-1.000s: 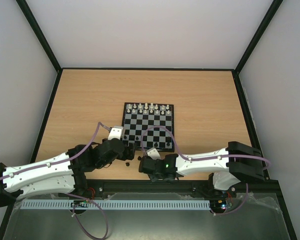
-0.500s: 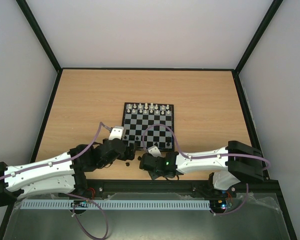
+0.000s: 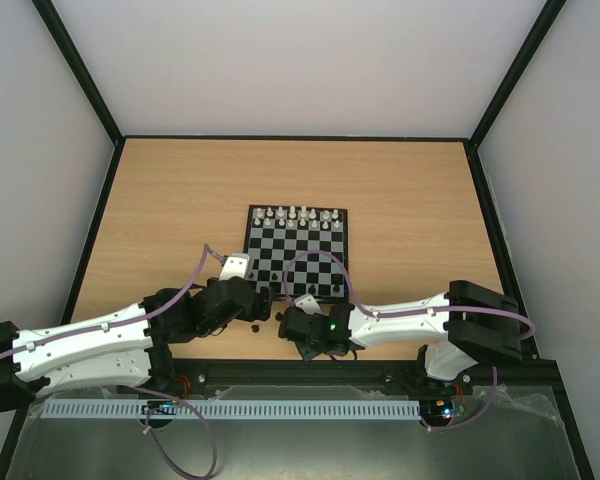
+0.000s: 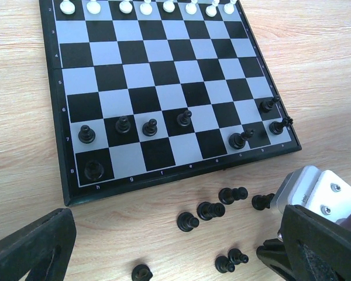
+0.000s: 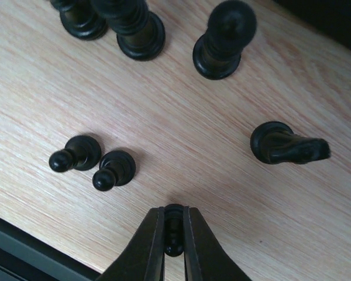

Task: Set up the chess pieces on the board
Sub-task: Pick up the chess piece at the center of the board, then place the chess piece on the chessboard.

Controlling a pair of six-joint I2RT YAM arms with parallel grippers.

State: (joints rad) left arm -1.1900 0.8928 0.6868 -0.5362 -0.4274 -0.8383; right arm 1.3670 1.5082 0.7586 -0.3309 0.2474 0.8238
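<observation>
The board (image 3: 310, 262) lies mid-table, also in the left wrist view (image 4: 164, 76). Several black chess pieces stand on its near rows, most of them pawns. More lie loose on the wood in front of it (image 4: 212, 211). My right gripper (image 5: 174, 213) is low over the wood, shut on a small black pawn (image 5: 174, 234). Two loose pawns (image 5: 114, 170) stand to its left and a knight (image 5: 281, 143) to its right. In the top view the right gripper (image 3: 288, 325) sits below the board's near edge. My left gripper (image 4: 175, 234) hangs open above the loose pieces, holding nothing.
White pieces (image 3: 298, 215) line the board's far row. Tall black pieces (image 5: 137, 29) stand close ahead of the right gripper. The two wrists are close together near the table's front edge, by the dark rail (image 3: 300, 375).
The right gripper's fingers have closed onto the pawn, and the right wrist has edged slightly left. The left arm has barely shifted.
</observation>
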